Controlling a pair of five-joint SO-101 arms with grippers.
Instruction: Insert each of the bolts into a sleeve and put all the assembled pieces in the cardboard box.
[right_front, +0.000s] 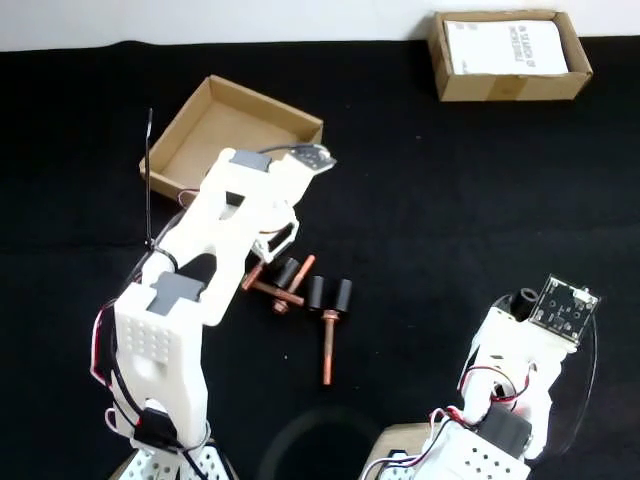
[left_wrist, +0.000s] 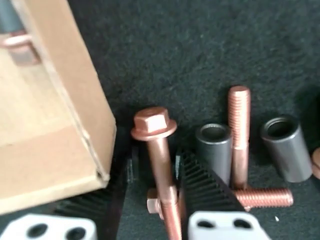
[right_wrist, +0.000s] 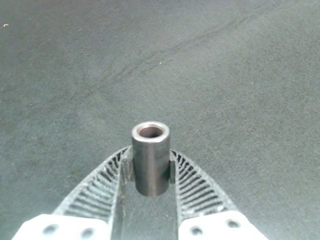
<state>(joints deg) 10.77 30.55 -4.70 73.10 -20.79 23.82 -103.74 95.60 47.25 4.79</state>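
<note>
- Nearest me, at the right of the black worktop (right_front: 420, 180), stands the right arm (right_front: 505, 390). The right jaws are clenched on a dark held sleeve (right_wrist: 151, 160), pinched by its sides with the open bore showing, over bare cloth well apart from the other parts.
- From the near left corner the left arm (right_front: 165, 330) stretches away toward the middle. The left jaws stand parted on either side of the shaft of a copper bolt (left_wrist: 159, 150), with a sliver of dark on each side. The bolt's hex head lies just beside a corner of the cardboard box (left_wrist: 55, 125).
- The hex head of a second bolt (left_wrist: 152, 205) sits against that shaft, between the jaws.
- In the middle lie three loose sleeves (right_front: 288, 272) (right_front: 316, 292) (right_front: 342, 295), close together, with copper bolts among them. A lone bolt (right_front: 327, 348) lies just on the near side of them.
- Inside the cardboard box something grey and copper (left_wrist: 17, 42) shows at its edge; I cannot tell what it is.
- Far off at the back right sits a second box (right_front: 505, 88) holding a white sheet (right_front: 505, 48).
</note>
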